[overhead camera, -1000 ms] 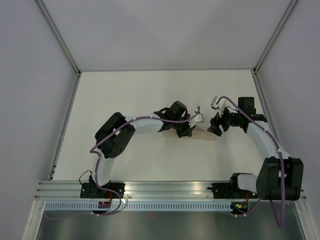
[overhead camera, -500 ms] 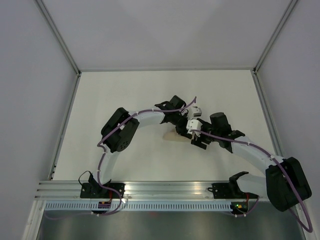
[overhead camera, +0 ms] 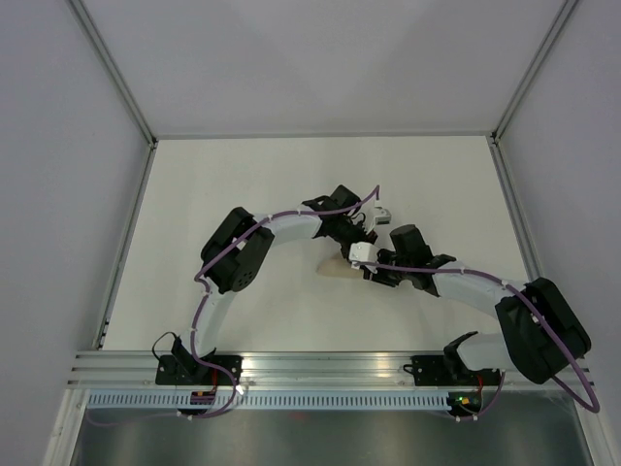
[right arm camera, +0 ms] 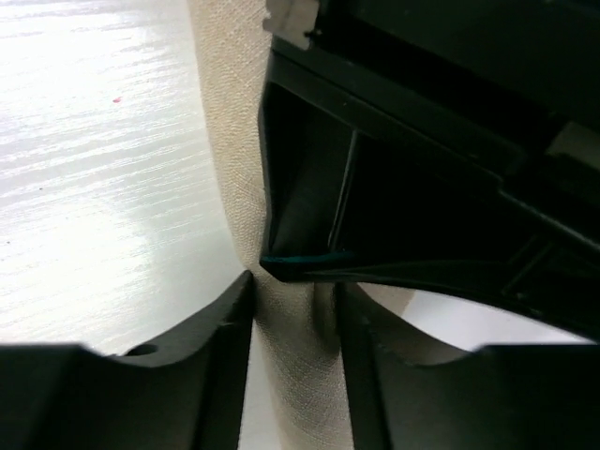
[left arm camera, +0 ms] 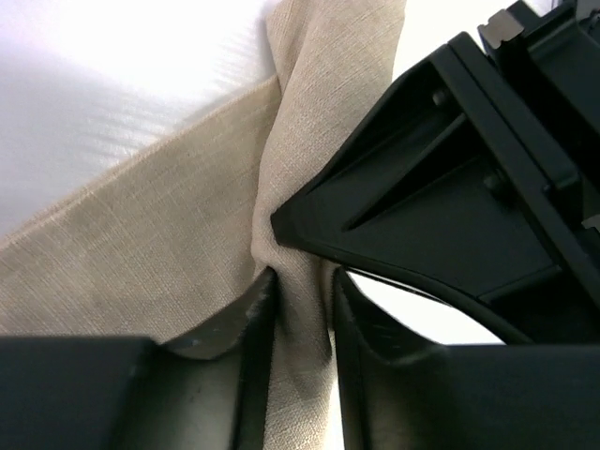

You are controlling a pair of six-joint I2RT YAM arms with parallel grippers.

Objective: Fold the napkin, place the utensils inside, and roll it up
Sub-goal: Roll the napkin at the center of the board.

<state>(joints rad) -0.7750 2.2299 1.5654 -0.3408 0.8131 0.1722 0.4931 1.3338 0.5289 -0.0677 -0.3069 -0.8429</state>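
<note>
The tan napkin (overhead camera: 335, 270) lies bunched at the table's middle, mostly hidden under both arms. My left gripper (overhead camera: 354, 238) reaches in from the left and my right gripper (overhead camera: 374, 267) from the right, and they nearly touch. In the left wrist view the left gripper (left arm camera: 298, 300) is partly open around a raised ridge of the napkin (left arm camera: 169, 216), with the right gripper's black body just beyond. In the right wrist view the right gripper (right arm camera: 292, 300) is closing on the narrow band of napkin (right arm camera: 230, 141), with the left gripper's body close ahead. No utensils show; they are hidden or out of view.
The white table (overhead camera: 243, 184) is fenced by a metal frame (overhead camera: 126, 223) and grey walls on the left, right and back. The arm bases sit on a rail (overhead camera: 320, 367) at the near edge.
The right arm moved a little left and down and met the left gripper at the napkin. The left gripper shifted slightly. The visible napkin patch moved a little left.
</note>
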